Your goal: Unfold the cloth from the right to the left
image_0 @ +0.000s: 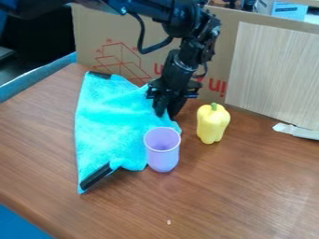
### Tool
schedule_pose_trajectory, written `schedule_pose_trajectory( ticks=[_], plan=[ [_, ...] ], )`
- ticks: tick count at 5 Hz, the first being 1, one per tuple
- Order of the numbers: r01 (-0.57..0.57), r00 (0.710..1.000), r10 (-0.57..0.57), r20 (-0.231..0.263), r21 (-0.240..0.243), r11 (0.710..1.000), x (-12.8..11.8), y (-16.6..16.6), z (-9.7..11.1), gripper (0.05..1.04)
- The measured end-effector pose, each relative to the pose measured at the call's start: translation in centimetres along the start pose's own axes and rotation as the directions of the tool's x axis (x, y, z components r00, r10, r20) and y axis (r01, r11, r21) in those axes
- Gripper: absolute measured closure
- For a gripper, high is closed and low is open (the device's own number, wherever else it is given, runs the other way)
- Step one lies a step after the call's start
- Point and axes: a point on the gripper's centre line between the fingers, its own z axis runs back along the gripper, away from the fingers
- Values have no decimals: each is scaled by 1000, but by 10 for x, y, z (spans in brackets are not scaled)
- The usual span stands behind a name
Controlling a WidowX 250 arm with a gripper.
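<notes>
Turquoise cloth: find it rumpled on the brown table, left of the yellow pepper and purple cup. See the gripper at its upper right edge, with 2 fingers slightly spread.

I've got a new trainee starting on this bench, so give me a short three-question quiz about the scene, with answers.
1. True or false: the yellow bell pepper rests on the fluffy turquoise cloth.
2. Which stands behind the black robot gripper? A) a metal sink B) a brown cardboard panel C) a red pot
3. Fill in: the pale purple plastic cup has its open mouth facing ____.

Key: 1 false; 2 B; 3 up.
</notes>
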Motion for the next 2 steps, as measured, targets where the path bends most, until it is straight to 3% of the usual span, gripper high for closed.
schedule_pose_trajectory(
  ticks=[1, 2],
  plan=[
    [16, 999, -17, -47, -21, 1000, 1, 6, 7, 920],
    [10, 993, -18, -113, -69, 998, 8, 18, 27, 1015]
  ],
)
